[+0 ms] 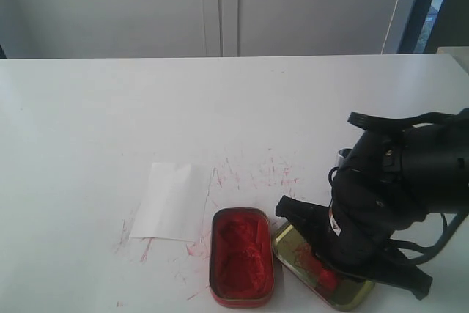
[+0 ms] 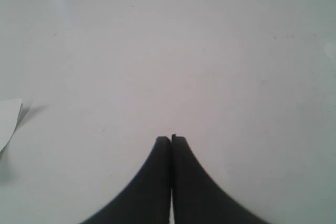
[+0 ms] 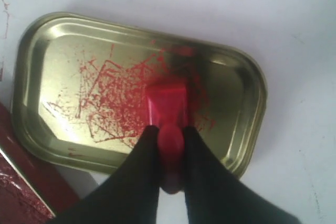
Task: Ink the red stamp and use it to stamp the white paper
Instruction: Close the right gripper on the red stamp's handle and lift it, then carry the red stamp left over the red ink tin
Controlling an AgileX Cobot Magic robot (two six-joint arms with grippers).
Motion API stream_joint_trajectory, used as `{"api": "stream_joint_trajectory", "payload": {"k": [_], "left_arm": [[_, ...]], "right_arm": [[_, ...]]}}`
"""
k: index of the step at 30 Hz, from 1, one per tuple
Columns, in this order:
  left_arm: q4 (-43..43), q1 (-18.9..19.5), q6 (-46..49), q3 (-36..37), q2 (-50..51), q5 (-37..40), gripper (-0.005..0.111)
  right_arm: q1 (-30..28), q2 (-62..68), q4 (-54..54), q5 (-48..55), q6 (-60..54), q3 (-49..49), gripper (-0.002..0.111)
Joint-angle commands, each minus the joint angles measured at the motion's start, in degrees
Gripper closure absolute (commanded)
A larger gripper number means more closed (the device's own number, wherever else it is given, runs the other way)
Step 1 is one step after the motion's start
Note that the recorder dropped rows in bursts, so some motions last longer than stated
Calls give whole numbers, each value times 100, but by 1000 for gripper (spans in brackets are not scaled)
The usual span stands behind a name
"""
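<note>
Slippage is the main risk: the right gripper [image 3: 170, 132] pinches only the rounded knob of the red stamp [image 3: 168, 103], so the stamp could tilt or squirt out on lifting, more so if paste makes its base stick to the gold lid [image 3: 58, 72] it stands in. The lid, probably light, might rise with it or skid against the ink tin [image 1: 212, 258] just beside it. A tilted stamp would ink unevenly and smear the white paper [image 1: 172, 201], which lies left of the tin in the exterior frame. The right arm folds low over the lid at lower right, wrist pitched down, fingers narrow around the knob. The left gripper [image 2: 171, 140] hangs over bare table [image 2: 210, 51], its jaws pressed together and holding nothing.
</note>
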Motion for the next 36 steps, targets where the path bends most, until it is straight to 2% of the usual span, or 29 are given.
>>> {"api": "stream_joint_trajectory", "payload": {"k": [1, 19, 25, 36], "left_arm": [[-57, 13, 0, -32, 39, -14, 107], [-57, 13, 0, -32, 39, -14, 107], [-57, 13, 0, -32, 39, -14, 107], [-57, 13, 0, -32, 39, -4, 107]], "right_arm": [[25, 8, -70, 48, -36, 2, 108], [25, -793, -498, 238, -501, 2, 108], [25, -1076, -647, 344, -962, 2, 108], [25, -1172, -468, 343, -3337, 2, 108]]}}
